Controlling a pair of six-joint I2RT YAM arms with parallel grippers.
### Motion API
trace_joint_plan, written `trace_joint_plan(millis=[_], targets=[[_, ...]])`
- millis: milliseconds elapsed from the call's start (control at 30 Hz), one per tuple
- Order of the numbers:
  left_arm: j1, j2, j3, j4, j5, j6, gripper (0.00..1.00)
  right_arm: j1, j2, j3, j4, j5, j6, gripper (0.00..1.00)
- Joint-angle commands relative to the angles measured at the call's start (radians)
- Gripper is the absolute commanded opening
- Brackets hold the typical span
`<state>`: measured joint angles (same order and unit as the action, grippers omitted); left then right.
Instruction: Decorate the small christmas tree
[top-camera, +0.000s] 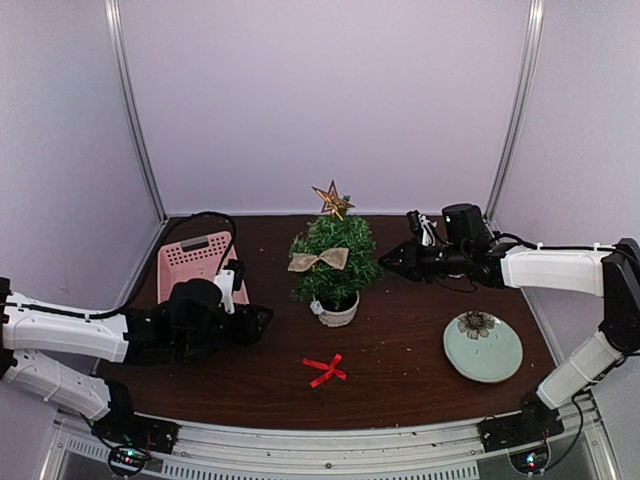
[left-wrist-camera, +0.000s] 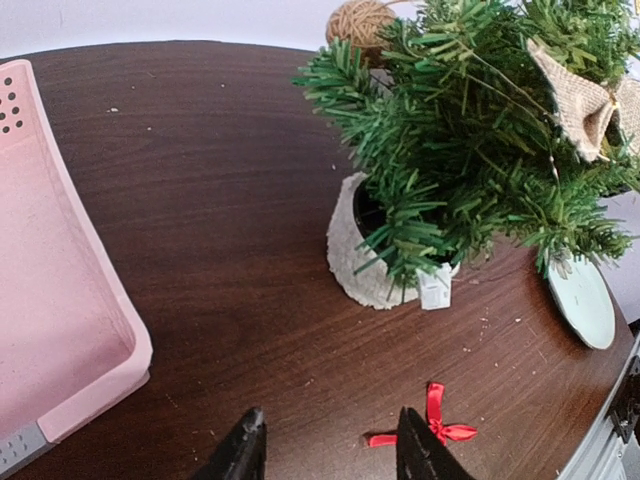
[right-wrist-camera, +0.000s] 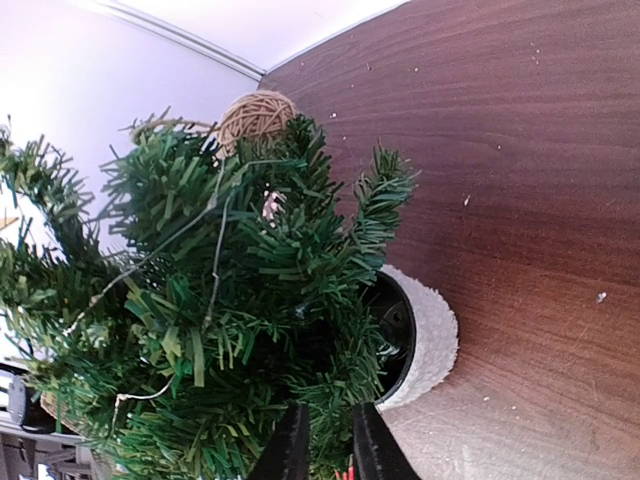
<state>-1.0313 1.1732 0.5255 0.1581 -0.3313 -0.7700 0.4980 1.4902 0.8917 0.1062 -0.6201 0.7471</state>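
Note:
The small christmas tree (top-camera: 335, 268) stands mid-table in its white pot (top-camera: 338, 313). It carries a gold star (top-camera: 333, 200), a burlap bow (top-camera: 318, 260) and, on its far side, a twine ball (right-wrist-camera: 257, 117). A red ribbon bow (top-camera: 324, 370) lies on the table in front of the pot. My left gripper (left-wrist-camera: 330, 450) hovers low over the table, open and empty, with the red ribbon bow (left-wrist-camera: 437, 422) just right of its right finger. My right gripper (right-wrist-camera: 330, 445) points at the tree's (right-wrist-camera: 220, 330) right side. Only a narrow gap is left between its jaws, and it holds nothing.
A pink basket (top-camera: 198, 262) sits at the back left beside my left arm. A pale green plate (top-camera: 483, 347) lies front right. Small crumbs dot the dark wooden table (top-camera: 420, 310). White walls close in the back and both sides.

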Motion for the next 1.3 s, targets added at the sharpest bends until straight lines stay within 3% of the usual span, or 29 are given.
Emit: trace_joint_plan(millis=[0,867,1267], targets=[[0.023,0.005,0.01,0.015,-0.001,0.0,0.43,0.012,-0.037,-0.024,0.033,-0.02,0.032,0.13],[0.076,-0.021,0.004,-0.015,0.019,0.01,0.43,0.109,-0.103,-0.093,0.045,0.018,0.104,0.14],[0.085,-0.022,0.003,-0.021,0.026,0.013,0.43,0.201,-0.105,-0.125,0.108,0.067,0.161,0.22]])
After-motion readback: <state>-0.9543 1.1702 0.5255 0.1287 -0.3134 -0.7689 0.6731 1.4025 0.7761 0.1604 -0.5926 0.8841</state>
